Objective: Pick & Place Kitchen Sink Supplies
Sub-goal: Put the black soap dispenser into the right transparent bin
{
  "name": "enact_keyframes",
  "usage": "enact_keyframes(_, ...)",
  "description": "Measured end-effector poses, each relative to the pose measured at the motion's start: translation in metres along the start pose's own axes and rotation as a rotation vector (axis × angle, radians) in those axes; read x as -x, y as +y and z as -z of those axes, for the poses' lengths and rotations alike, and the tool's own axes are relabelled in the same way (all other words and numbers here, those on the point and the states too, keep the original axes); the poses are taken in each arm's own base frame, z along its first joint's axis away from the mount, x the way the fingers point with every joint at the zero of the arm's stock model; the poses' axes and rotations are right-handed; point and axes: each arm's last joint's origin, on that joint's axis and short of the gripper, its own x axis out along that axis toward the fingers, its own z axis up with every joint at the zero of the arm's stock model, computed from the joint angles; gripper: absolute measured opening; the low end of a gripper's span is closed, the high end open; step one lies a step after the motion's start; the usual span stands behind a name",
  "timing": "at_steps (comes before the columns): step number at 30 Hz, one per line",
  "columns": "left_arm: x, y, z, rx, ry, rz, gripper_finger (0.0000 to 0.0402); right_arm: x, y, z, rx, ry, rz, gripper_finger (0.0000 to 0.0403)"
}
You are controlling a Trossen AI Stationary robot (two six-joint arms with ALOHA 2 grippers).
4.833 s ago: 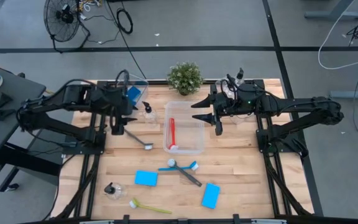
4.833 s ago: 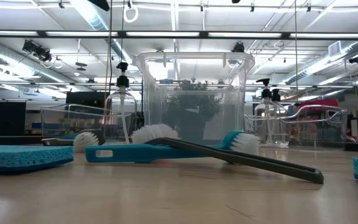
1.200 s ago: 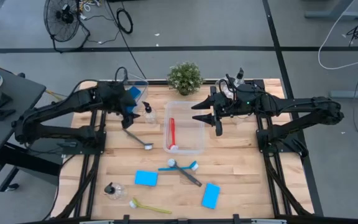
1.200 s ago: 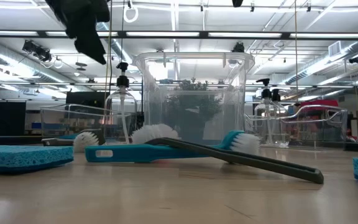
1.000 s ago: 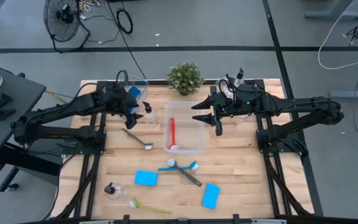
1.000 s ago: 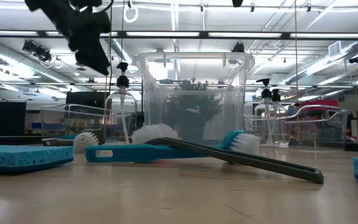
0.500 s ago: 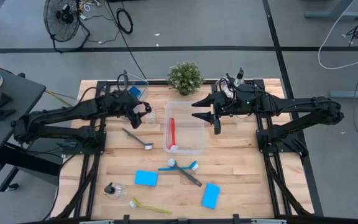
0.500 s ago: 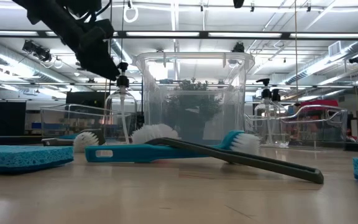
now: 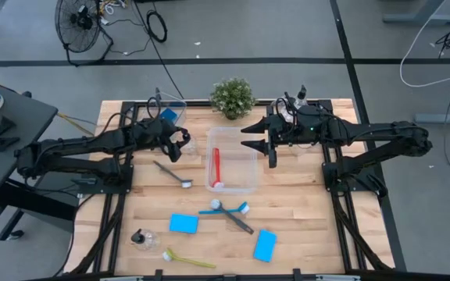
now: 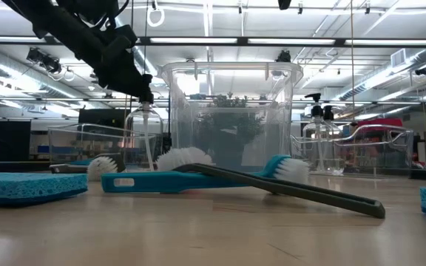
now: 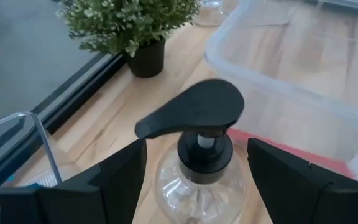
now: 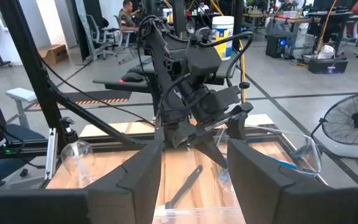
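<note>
Straddling the black pump top of a small clear bottle (image 11: pixel 199 163), the left gripper (image 9: pixel 180 145) is seen with its jaws wide, one dark finger (image 11: pixel 114 177) on each side of the bottle and neither clearly touching it. The bottle stands upright on the tabletop (image 9: pixel 303 211), between a small clear bin (image 9: pixel 172 112) at the back left and the large clear bin (image 9: pixel 250 178) at the centre. Something blue is seen in the small bin; a red brush (image 9: pixel 216 167) lies lengthwise in the large one. A potted plant (image 9: pixel 232 97) stands just behind the large bin.

The right gripper (image 9: pixel 270 145) is held over the right rim of the large bin, its jaws spread and empty.

A grey brush (image 9: pixel 173 173) lies just in front of the left gripper. Nearer the front, a blue brush (image 9: pixel 225 208) and a dark-handled brush (image 9: pixel 233 217) lie crossed, touching one another. A blue sponge (image 9: pixel 183 223) lies to their left and a second blue sponge (image 9: pixel 265 245) to their right. At the front left a second clear bottle (image 9: pixel 141 237) is seen beside a yellow-green brush (image 9: pixel 187 259).
</note>
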Motion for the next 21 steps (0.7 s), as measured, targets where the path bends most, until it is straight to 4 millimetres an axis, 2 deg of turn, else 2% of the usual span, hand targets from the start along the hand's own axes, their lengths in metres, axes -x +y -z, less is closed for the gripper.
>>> enact_keyframes(21, -0.0031, -0.0008, 0.0004, -0.051, 0.007, 0.011, 0.0284, 0.0000, -0.0001, -0.0001, 0.019, -0.001, 0.001, 0.0185)
